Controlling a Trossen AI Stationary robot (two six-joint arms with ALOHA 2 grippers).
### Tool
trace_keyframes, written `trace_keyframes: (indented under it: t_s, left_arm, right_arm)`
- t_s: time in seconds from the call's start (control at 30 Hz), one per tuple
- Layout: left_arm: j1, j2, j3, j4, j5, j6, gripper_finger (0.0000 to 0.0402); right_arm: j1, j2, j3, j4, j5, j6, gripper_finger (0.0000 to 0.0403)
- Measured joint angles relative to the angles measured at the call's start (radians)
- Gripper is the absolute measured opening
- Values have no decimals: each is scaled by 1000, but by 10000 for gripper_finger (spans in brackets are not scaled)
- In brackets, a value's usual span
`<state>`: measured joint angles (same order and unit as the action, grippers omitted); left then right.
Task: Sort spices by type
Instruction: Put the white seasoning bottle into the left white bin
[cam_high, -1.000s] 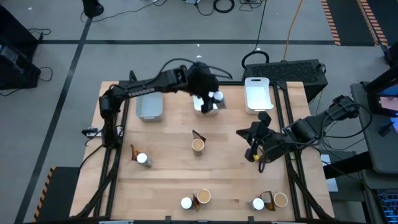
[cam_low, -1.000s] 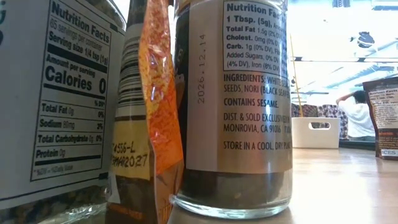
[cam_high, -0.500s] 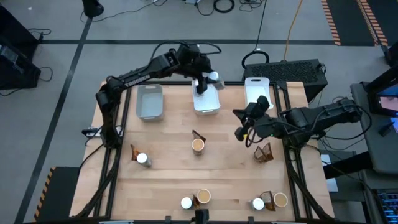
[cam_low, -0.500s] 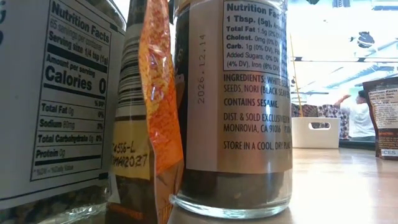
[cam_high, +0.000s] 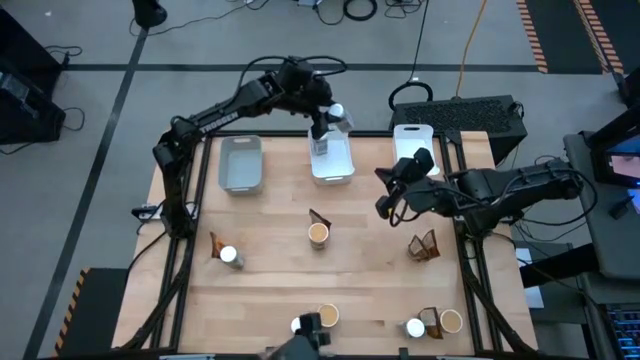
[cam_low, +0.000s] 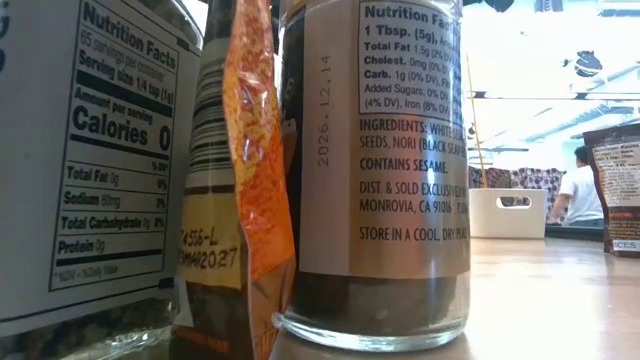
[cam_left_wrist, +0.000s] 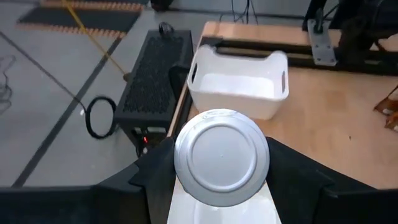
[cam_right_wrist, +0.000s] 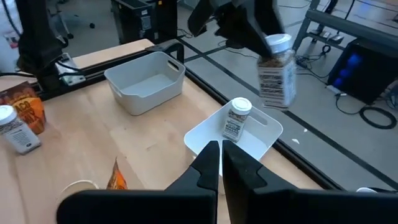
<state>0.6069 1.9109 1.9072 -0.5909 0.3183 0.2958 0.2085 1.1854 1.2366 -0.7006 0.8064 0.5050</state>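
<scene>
My left gripper (cam_high: 322, 118) is shut on a white-capped jar (cam_right_wrist: 277, 68) and carries it in the air over the far end of the middle white tray (cam_high: 333, 170). A second white-capped jar (cam_right_wrist: 235, 118) stands on its base in that tray. My right gripper (cam_high: 384, 206) hovers shut and empty above the table, right of that tray. Loose spices stay on the wood: a tan-topped tub (cam_high: 318, 234) beside a pouch, a jar (cam_high: 230, 256) with a pouch, a lone brown pouch (cam_high: 425, 245), and several more along the near edge. My left gripper pinches the jar's upper body just under its white cap (cam_left_wrist: 221, 155) between its two fingers (cam_left_wrist: 155, 177), one on each side. The fingers come from the table's left, slanting down. The jar hangs nearly upright, slightly tilted, lifted clear above the tray.
A grey tray (cam_high: 240, 163) stands left of the middle tray and another white tray (cam_high: 413, 150) to its right, both at the far edge. In the low view, two jars (cam_low: 375, 170) and a pouch stand right before the camera. A person shows far off in the room.
My left gripper has carried the jar from over the middle tray toward the table's far edge, still lifted clear. My right gripper has swung toward the far edge and somewhat left, staying shut, and has uncovered the lone pouch at the right.
</scene>
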Motion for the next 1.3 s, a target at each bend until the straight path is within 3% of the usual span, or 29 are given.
trace_keyframes:
  t_s: [0.27,0.43,0.97,1.3]
  left_arm:
    - [26,0,0,-113,0,5,213]
    - [18,0,-1,-162,52,7,213]
    - [20,2,-82,-93,55,24,213]
    - [19,29,-82,-66,66,24,213]
  right_arm:
    - [0,0,0,-10,-1,-1,0]
    - [0,0,0,-22,0,4,0]
    - [0,0,-1,-36,9,5,0]
    - [-38,1,-124,85,3,2,0]
